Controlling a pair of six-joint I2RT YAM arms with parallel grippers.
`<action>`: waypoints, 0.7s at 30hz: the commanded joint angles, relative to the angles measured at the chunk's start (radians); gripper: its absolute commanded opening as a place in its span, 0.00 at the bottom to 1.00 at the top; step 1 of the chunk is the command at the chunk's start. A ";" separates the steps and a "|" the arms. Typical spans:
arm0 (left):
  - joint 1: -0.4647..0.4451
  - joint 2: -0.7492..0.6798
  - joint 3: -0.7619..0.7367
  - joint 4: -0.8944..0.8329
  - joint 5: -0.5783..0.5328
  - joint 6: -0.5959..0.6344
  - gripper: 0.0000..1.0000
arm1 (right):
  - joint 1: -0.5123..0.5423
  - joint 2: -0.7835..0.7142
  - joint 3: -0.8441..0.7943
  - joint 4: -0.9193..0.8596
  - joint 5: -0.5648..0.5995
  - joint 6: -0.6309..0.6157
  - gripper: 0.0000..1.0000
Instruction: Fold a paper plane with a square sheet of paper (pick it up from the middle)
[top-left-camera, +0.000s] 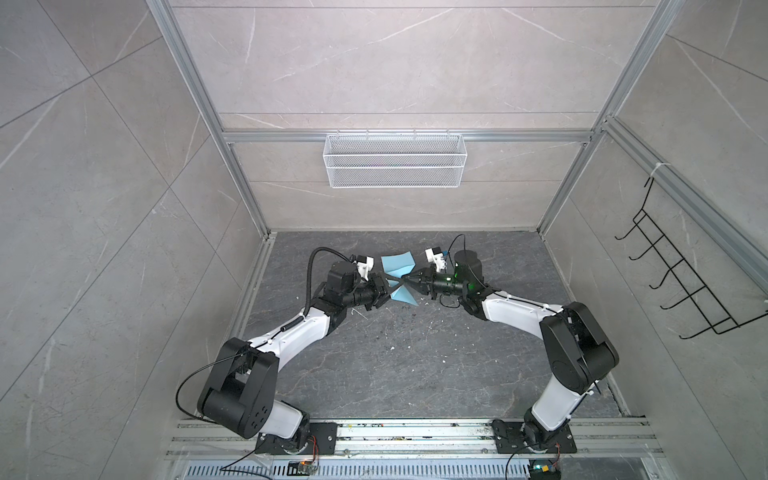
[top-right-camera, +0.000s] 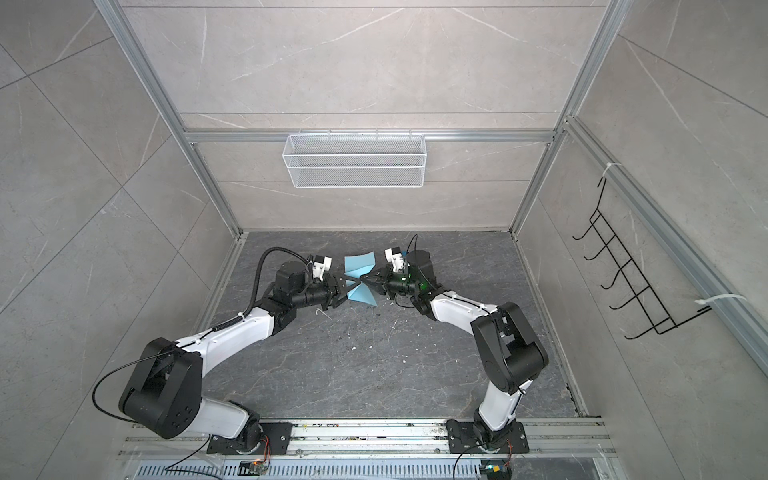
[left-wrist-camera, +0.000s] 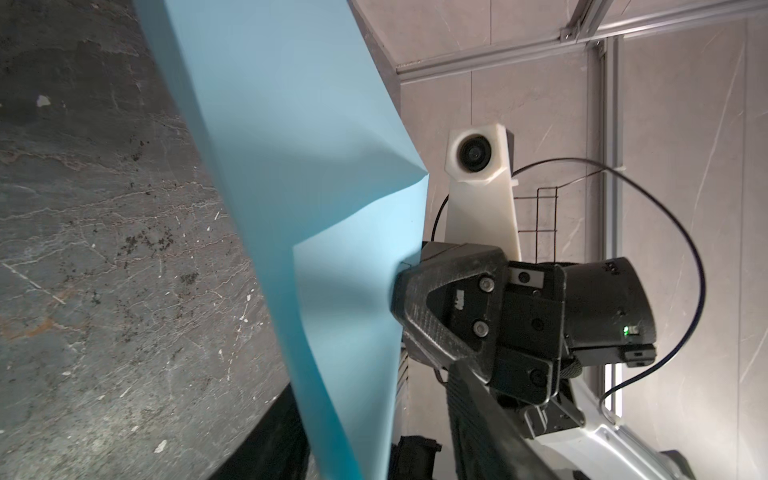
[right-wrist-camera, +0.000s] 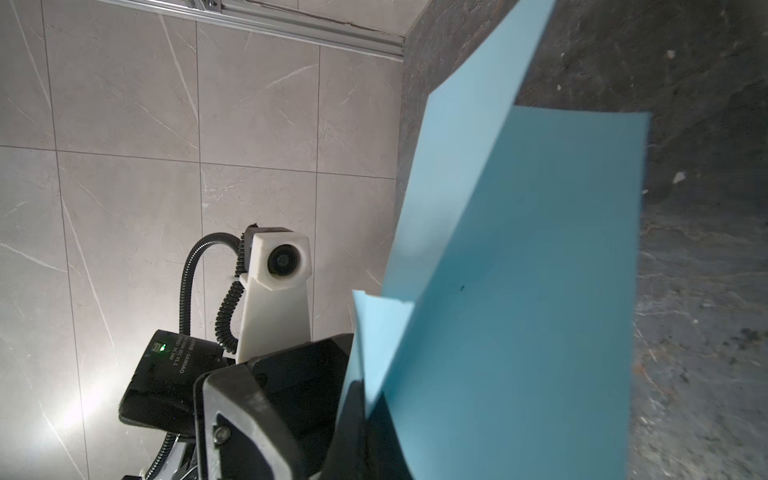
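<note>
The square sheet of paper (top-left-camera: 397, 264) hangs above the tabletop (top-left-camera: 415, 365), its length crosswise to both arms, pinched at the middle by the closed right end effector (top-left-camera: 411, 285). The left end effector (top-left-camera: 392, 286) faces it from the opposite side; whether it grips, I cannot tell.

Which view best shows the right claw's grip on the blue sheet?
The right wrist view: the right claw sits at the bottom edge, shut on the square sheet of paper. Both top views show it tiny; in the left wrist view the sheet hides the pinch.
</note>
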 joint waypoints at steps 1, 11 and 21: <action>-0.002 0.002 0.041 0.055 0.030 -0.003 0.44 | 0.002 -0.027 0.036 -0.018 -0.018 0.007 0.03; -0.003 0.009 0.050 0.031 0.035 0.012 0.21 | 0.002 -0.024 0.034 -0.072 -0.018 -0.033 0.03; -0.003 0.015 0.057 0.011 0.038 0.020 0.08 | 0.001 -0.026 0.032 -0.111 -0.015 -0.066 0.13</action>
